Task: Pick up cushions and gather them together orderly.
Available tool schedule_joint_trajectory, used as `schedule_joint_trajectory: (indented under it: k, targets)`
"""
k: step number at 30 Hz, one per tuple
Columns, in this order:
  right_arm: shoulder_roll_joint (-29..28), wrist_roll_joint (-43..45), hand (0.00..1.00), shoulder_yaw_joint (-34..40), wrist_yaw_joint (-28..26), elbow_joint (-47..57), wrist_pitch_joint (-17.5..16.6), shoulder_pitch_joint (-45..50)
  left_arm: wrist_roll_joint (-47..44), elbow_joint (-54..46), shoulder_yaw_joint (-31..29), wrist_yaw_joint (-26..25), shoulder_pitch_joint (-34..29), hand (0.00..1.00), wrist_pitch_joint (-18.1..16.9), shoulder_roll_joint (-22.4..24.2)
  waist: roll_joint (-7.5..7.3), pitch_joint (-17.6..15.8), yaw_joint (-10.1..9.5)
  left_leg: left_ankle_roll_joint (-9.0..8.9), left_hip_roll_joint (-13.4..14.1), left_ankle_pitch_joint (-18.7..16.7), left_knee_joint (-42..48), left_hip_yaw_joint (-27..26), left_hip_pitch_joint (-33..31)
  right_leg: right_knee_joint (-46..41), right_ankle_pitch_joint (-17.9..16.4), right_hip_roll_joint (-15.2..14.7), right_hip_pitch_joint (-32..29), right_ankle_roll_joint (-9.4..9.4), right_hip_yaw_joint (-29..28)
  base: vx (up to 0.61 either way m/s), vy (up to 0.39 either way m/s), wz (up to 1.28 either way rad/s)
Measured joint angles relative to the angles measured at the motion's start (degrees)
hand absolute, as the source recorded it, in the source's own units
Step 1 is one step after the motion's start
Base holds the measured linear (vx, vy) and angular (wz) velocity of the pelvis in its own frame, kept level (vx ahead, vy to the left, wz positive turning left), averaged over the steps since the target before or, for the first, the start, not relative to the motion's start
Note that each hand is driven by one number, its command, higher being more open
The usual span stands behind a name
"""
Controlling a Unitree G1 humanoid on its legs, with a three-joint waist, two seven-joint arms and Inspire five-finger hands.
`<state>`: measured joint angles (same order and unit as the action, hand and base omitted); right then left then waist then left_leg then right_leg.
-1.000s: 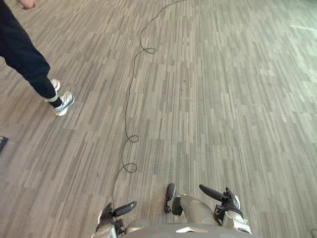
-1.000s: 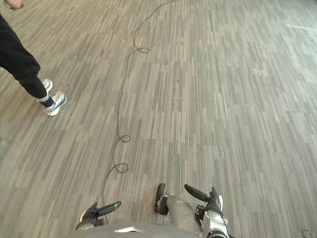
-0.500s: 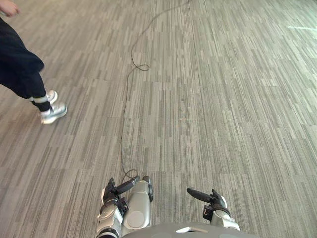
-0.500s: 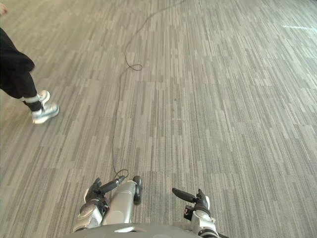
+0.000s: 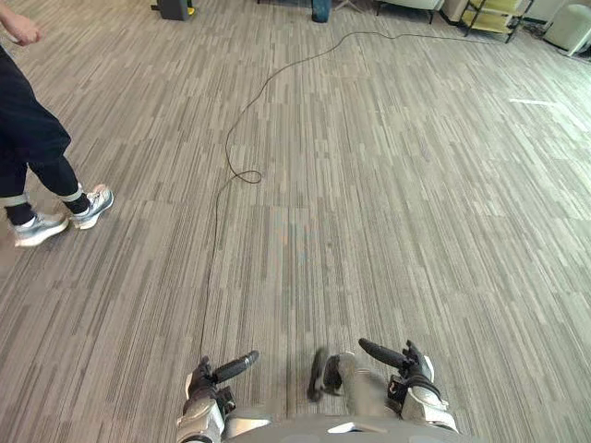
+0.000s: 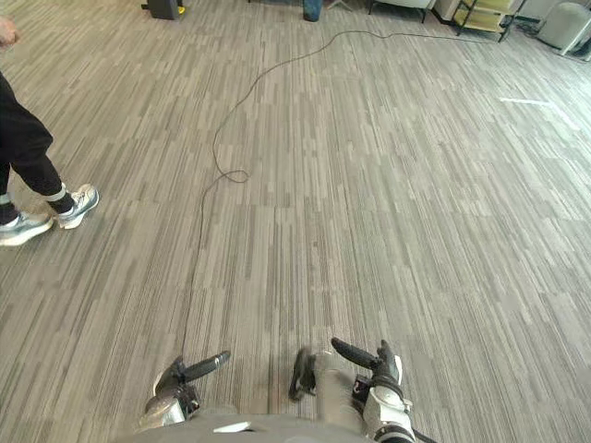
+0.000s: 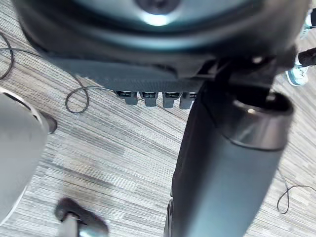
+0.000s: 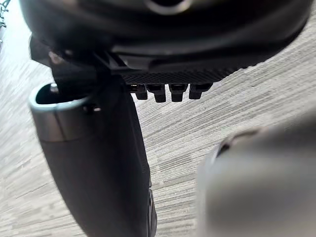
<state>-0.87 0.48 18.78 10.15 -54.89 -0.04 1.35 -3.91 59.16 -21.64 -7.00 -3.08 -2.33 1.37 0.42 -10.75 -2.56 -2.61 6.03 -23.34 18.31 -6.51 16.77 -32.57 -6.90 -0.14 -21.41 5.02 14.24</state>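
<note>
A grey-brown carpet floor of narrow striped tiles [image 5: 416, 212] spread across the whole scene. At its left side stood a person in dark trousers [image 5: 28, 138], wearing pale grey sneakers [image 5: 92, 205] with both feet on the carpet.

Several things sat along the far edge of the floor:
- A yellow-green shelved cart [image 5: 494, 14] stood toward the right.
- A pale rounded object [image 5: 568, 28] sat in the far right corner. Whether it was a cushion or a seat could not be told.
- A black box with a yellow patch [image 5: 173, 8] stood toward the left.

A short white strip of tape [image 5: 528, 101] lay on the carpet, well apart from the cart.

Close in at the near edge, the dark left hand [image 5: 211, 388] and the dark right hand [image 5: 411, 374] hung above the floor, near each other. Each had its fingers loosely extended and apart, and neither grasped anything.
</note>
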Motion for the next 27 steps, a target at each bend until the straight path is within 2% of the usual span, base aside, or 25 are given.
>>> schedule_joint_trajectory:
  k: [1,2,3,4,5,6,7,8,9,11,12,13,14,15,16,17,19,20,21,22,23,24,26,27]
  targets:
    - [0.6,-0.8,1.0,-0.1,0.0,0.2,0.0,-0.1,0.0,0.2,-0.1,0.2,0.3,1.0,0.3,0.7,1.32,0.2,0.25,-1.42,1.0,2.7,9.9,2.0,-3.6,0.2,-2.8,0.8,1.7,-0.14,0.4,0.61,-0.128,0.11]
    - [1.1,-0.9,1.0,-0.4,-0.2,0.2,0.0,-0.1,0.0,0.2,-0.1,0.3,0.6,1.0,0.4,1.2,2.37,0.1,0.19,-1.8,1.7,5.9,17.9,3.1,-7.1,1.1,-3.8,1.6,3.4,0.02,0.3,0.87,-0.133,-0.1]
    - [1.9,-0.9,1.0,-0.8,-0.1,-0.1,0.4,-0.6,0.0,-0.5,-0.3,0.1,0.7,1.0,0.4,1.8,4.07,-0.3,-0.15,-4.03,3.4,10.9,34.0,5.0,-13.6,4.7,-4.6,3.9,8.8,0.38,-0.5,0.82,-0.081,-0.23]
    - [2.0,-0.8,1.0,-0.8,0.0,-0.2,0.8,-0.7,0.0,-0.9,-0.4,0.1,0.7,1.0,0.4,2.0,4.21,-0.7,-0.18,-4.02,4.1,10.7,38.6,5.0,-15.3,6.5,-4.6,4.6,11.2,0.44,-1.0,0.79,-0.061,-0.27]
    - [1.7,-0.6,1.0,-1.6,0.2,-0.7,1.1,-0.7,0.0,-2.2,-0.2,0.3,0.7,1.0,0.3,1.9,3.8,-1.3,-0.38,-3.53,4.7,9.7,45.3,4.3,-18.3,10.2,-4.7,5.3,17.1,0.6,-1.9,0.6,-0.029,-0.21]
    - [0.8,-0.4,1.0,-2.7,0.4,-1.1,1.1,-0.6,-0.1,-4.2,0.1,0.5,0.3,1.0,0.1,1.0,1.96,-2.1,-0.76,-2.66,4.6,8.3,47.5,3.0,-22.9,14.2,-4.8,5.1,23.3,0.73,-3.3,0.44,-0.021,-0.21]
    - [0.4,-0.4,1.0,-3.0,0.5,-1.1,1.1,-0.5,-0.2,-4.8,0.2,0.6,0.1,1.0,-0.2,0.9,1.41,-1.9,-0.91,-2.08,4.7,8.0,47.2,2.4,-25.0,15.5,-4.9,5.1,24.9,0.9,-3.7,0.51,-0.016,-0.27]
    - [-0.3,-0.4,1.0,-4.1,0.6,-1.0,1.1,-0.5,-0.5,-6.2,0.5,0.6,-0.1,1.0,-0.6,0.7,0.69,-1.5,-1.38,-0.94,4.7,7.2,45.4,1.9,-30.1,18.1,-5.5,5.0,27.7,0.97,-4.6,0.51,0.014,-0.34]
    - [-0.9,-0.4,1.0,-4.6,0.6,-1.0,1.1,-0.6,-1.0,-7.0,0.5,0.7,0.0,1.0,-0.9,0.7,0.35,-1.7,-2.1,-0.07,4.6,6.6,42.1,1.4,-33.9,20.1,-6.3,4.8,29.7,-0.09,-5.4,0.61,0.061,-0.42]
    - [-1.7,-0.3,1.0,-5.0,0.6,-1.0,1.3,-0.7,-1.9,-8.4,0.5,0.8,0.5,1.0,-1.1,0.8,-0.01,-2.1,-3.15,0.21,3.8,6.3,29.4,0.7,-39.2,22.5,-7.9,3.8,33.2,-1.59,-6.8,0.53,0.13,-0.36]
    - [-2.1,-0.3,1.0,-4.9,0.7,-1.0,1.3,-0.7,-2.4,-8.8,0.5,0.9,0.7,1.0,-1.4,1.0,-0.36,-2.6,-3.51,0.07,2.0,7.6,20.1,0.8,-40.4,22.7,-9.4,2.1,35.4,-1.96,-7.7,0.68,0.269,-0.31]
    - [-2.3,-0.3,1.0,-5.0,0.9,-1.1,1.3,-0.6,-2.7,-9.0,0.5,0.9,0.6,1.0,-1.6,1.2,-0.49,-2.7,-3.74,-0.23,1.3,9.6,14.7,0.8,-41.1,22.7,-10.5,1.1,36.6,-2.24,-8.4,0.58,0.236,-0.38]
    - [-2.5,-0.3,1.0,-5.3,1.1,-1.2,1.3,-0.6,-3.2,-9.2,0.5,0.8,0.5,1.0,-1.9,1.2,-0.61,-2.6,-3.91,-0.47,0.9,13.8,10.5,1.0,-41.7,22.7,-12.0,0.1,37.8,-2.55,-9.5,0.61,0.255,-0.57]
    - [-2.6,-0.3,1.0,-6.8,1.2,-1.5,1.3,-0.4,-3.3,-9.1,0.5,0.7,-0.1,1.0,-2.3,0.9,-1.15,-2.0,-4.21,-0.1,0.4,19.7,10.4,0.3,-41.1,22.3,-13.3,-1.3,38.7,-2.15,-11.6,0.4,0.163,-0.62]
    - [-2.9,-0.3,1.0,-7.4,1.2,-2.0,1.3,-0.5,-3.4,-9.0,0.5,0.6,-0.1,1.0,-2.3,0.4,-1.33,-1.5,-4.28,1.05,-0.2,19.7,11.3,0.0,-41.1,21.2,-13.2,-1.8,38.3,-2.05,-13.2,0.81,0.334,-0.69]
    - [-2.9,-0.4,1.0,-9.1,0.4,-2.3,1.6,-0.6,-3.6,-9.0,0.4,0.5,0.2,1.0,-2.2,-0.1,-2.66,-1.3,-4.56,3.41,-0.4,16.0,14.3,-1.8,-41.1,16.6,-12.0,-3.8,36.2,-4.04,-15.8,0.81,0.354,-0.53]
    - [-2.9,-0.4,1.0,-8.6,0.5,-2.3,1.6,-0.2,-4.7,-8.9,0.4,0.1,0.4,1.0,-2.0,-0.5,-3.69,-1.3,-4.88,5.27,-0.5,11.7,17.8,-4.3,-39.0,7.2,-10.6,-5.1,33.8,-6.44,-18.3,0.69,0.317,-0.52]
    - [-2.9,-0.4,1.0,-8.7,0.5,-2.1,1.5,-0.2,-4.7,-8.0,0.7,-0.2,0.9,1.0,-2.0,-1.1,-4.32,-1.5,-4.94,6.25,-0.6,9.2,18.4,-6.3,-35.9,-4.1,-7.1,-6.2,29.9,-10.43,-19.0,0.53,0.252,-0.63]
    - [-2.8,-0.4,1.0,-8.5,0.3,-1.9,1.2,-0.2,-4.5,-6.3,1.2,-0.3,1.5,1.0,-1.8,-1.6,-4.28,-1.7,-4.76,6.24,-0.6,7.0,17.9,-6.8,-32.7,-14.7,-4.4,-6.5,25.7,-13.2,-19.1,0.52,0.246,-0.65]
    - [-2.8,-0.4,1.0,-8.3,0.3,-1.8,1.1,-0.2,-4.4,-5.6,1.3,-0.3,1.7,1.0,-1.6,-1.7,-4.15,-1.8,-4.68,6.06,-0.6,6.0,17.3,-6.9,-30.8,-19.4,-4.5,-6.8,23.6,-13.13,-18.4,0.46,0.191,-0.52]
    - [-2.9,-0.4,1.0,-7.9,0.3,-0.7,0.8,-0.2,-4.2,-4.2,1.3,-0.5,1.9,1.0,-0.8,-1.8,-4.02,-1.8,-3.7,5.84,-0.6,4.4,15.7,-7.3,-26.2,-27.4,-5.1,-7.2,19.6,-12.07,-15.3,0.51,0.121,-0.31]
    - [-2.9,-0.5,1.0,-7.4,0.2,0.3,0.4,0.0,-3.5,-3.7,2.1,-0.4,1.8,1.0,-0.6,-2.2,-3.68,-2.0,-2.8,5.82,-0.5,3.2,13.4,-7.8,-22.0,-30.2,-6.0,-7.9,16.1,-10.54,-10.9,0.42,0.074,-0.26]
    - [-2.9,-0.5,1.0,-6.9,0.2,2.0,-0.8,0.8,-2.7,-3.7,2.6,-0.5,1.7,1.0,-0.7,-2.3,-3.72,-2.0,-2.75,4.34,0.5,2.0,9.6,-9.8,-15.9,-27.5,-7.6,-8.6,10.2,-8.05,-4.2,0.32,0.017,-0.39]
    - [-3.1,-0.5,1.0,-6.8,0.1,2.7,-1.2,0.9,-2.6,-3.5,2.6,-0.5,1.4,1.0,-0.7,-2.3,-3.75,-2.0,-2.7,3.5,1.0,1.6,8.4,-10.9,-13.8,-24.9,-7.8,-8.7,8.0,-7.64,-2.0,0.39,-0.003,-0.62]
